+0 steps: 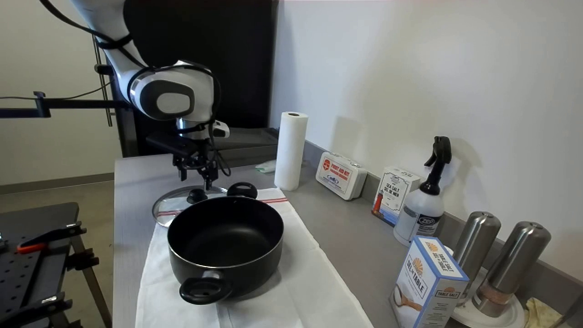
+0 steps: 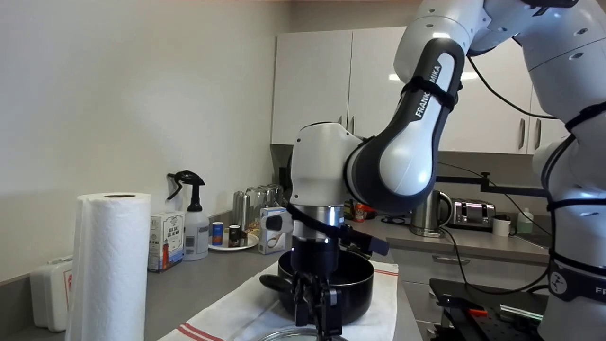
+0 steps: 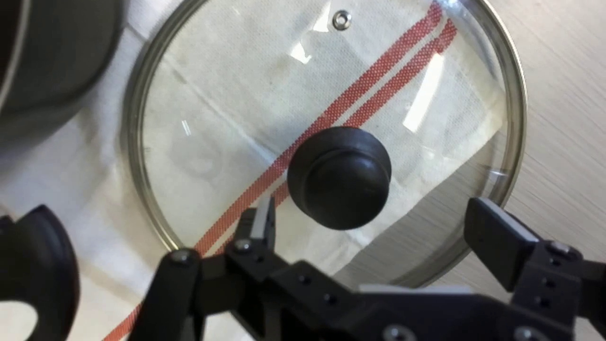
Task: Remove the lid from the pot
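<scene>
End effector (image 3: 371, 215), w/ fingers (image 3: 497, 246) spread wide, hangs over the lid (image 3: 312, 104) nr its knob (image 3: 341, 177). Lid lies just beside uncovered pot (image 1: 257, 275), partly on the cloth (image 1: 309, 278), partly over bare worktop (image 3: 563, 123); pot sits on cloth. Farther out, nr wall (image 1: 387, 68): paper roll (image 1: 290, 155), 1st-aid kit (image 1: 339, 176) & spray btl (image 1: 419, 209).

My end effector (image 1: 195, 182) hangs above a grey tabletop (image 1: 346, 228). On it, I see a white towel (image 1: 309, 282) with red stripes, spread partly beneath the end effector. Near the end effector stands a paper-towel roll (image 1: 290, 152); farther from it I make out a first-aid kit (image 1: 337, 175), sea-salt box (image 1: 394, 193), spray bottle (image 1: 420, 214) and white plate (image 1: 510, 315).
</scene>
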